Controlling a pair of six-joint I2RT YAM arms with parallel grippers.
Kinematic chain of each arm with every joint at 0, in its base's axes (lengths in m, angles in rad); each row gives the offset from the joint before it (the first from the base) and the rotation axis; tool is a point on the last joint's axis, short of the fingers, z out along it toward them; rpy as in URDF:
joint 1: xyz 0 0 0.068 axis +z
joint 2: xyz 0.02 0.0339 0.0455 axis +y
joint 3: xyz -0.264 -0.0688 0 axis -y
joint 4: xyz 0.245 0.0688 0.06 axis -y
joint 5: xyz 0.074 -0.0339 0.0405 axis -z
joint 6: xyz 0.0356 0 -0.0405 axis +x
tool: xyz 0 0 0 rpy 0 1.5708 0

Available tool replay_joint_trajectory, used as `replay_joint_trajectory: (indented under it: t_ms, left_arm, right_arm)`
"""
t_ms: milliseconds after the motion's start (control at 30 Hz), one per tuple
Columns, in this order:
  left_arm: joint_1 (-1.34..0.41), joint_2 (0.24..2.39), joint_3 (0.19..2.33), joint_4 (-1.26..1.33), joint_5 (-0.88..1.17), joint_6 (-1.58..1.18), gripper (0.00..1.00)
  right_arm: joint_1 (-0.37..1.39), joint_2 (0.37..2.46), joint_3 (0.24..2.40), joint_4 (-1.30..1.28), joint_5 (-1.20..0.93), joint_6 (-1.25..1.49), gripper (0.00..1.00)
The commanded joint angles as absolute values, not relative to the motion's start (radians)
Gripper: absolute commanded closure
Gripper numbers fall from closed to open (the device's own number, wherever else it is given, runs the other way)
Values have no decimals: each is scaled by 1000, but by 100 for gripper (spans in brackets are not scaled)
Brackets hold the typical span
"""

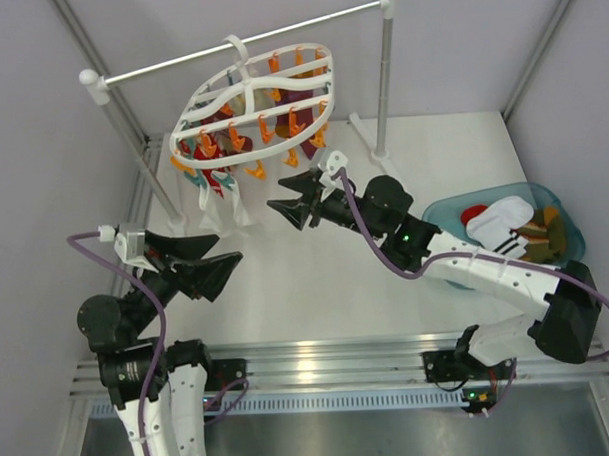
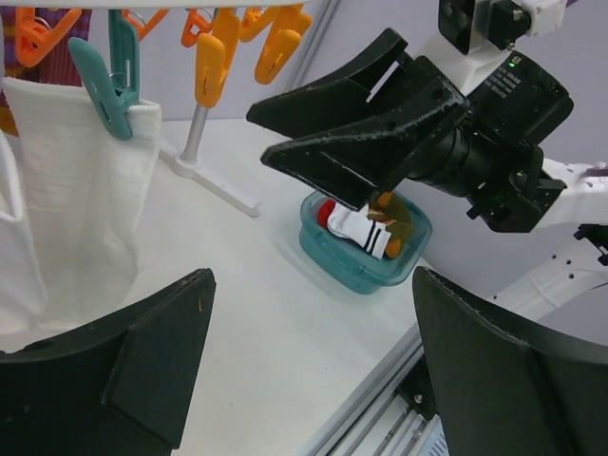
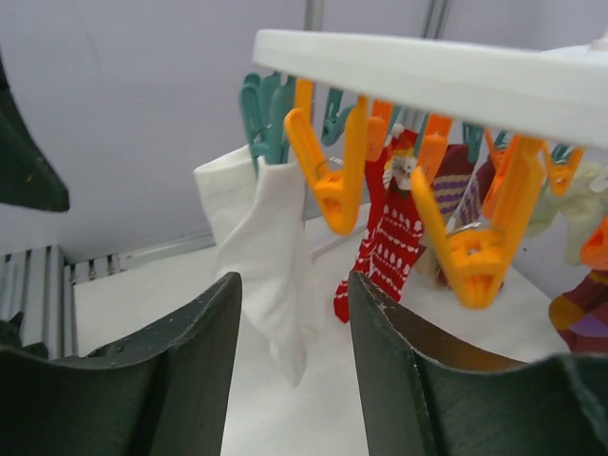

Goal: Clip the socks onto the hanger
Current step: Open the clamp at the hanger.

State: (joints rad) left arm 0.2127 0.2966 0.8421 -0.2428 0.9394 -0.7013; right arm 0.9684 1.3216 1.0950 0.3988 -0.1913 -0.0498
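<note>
The socks [image 1: 504, 221] lie in the blue basin [image 1: 436, 211] at the right edge, closest to the right gripper [image 1: 289, 211], which is half spread and empty by the hanger [image 1: 250, 90]

No word, brand or number can be read. Small white print on the right arm's black housing [image 2: 518, 90] is too blurred to make out.

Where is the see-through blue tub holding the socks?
In the overhead view, the translucent blue plastic basin sits at the right side of the white table, just beyond the right arm.
</note>
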Motion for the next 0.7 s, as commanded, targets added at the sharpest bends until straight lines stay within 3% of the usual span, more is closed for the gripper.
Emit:
replay_joint_trajectory:
  t_ms: [0, 267, 667]
  left_arm:
    - [216, 293, 828, -135, 953, -758, 11]
    - [216, 305, 818, -101, 953, -765, 11]
    - [216, 308, 784, -71, 945, -792, 11]
  right_arm:
    - [982, 1371, 1190, 489, -95, -83, 52]
    - [974, 1446, 1232, 500, -26, -126, 46]
    - [966, 1491, 1285, 541, -112, -172, 43]
